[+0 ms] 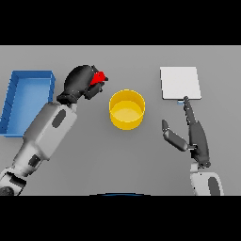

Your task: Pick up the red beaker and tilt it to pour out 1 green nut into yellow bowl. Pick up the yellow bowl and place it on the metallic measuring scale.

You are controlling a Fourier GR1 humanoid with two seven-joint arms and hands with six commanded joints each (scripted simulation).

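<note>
Left hand [81,84] curled tight; right hand [194,134] open, fingers straight.

grey table [94,174] — blue tray [14,101] left | yellow bowl [127,109] centre | metallic scale [180,82] right

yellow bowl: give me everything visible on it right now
The yellow bowl is a round, straight-walled container with a plain, smooth-looking yellow surface. It stands upright on the grey table, near the middle, its open top facing up. The inside looks empty; no nut shows in it. Nothing touches it: the left robot hand, curled round the red beaker, is apart to its left, and the metallic measuring scale lies to its right.
</note>
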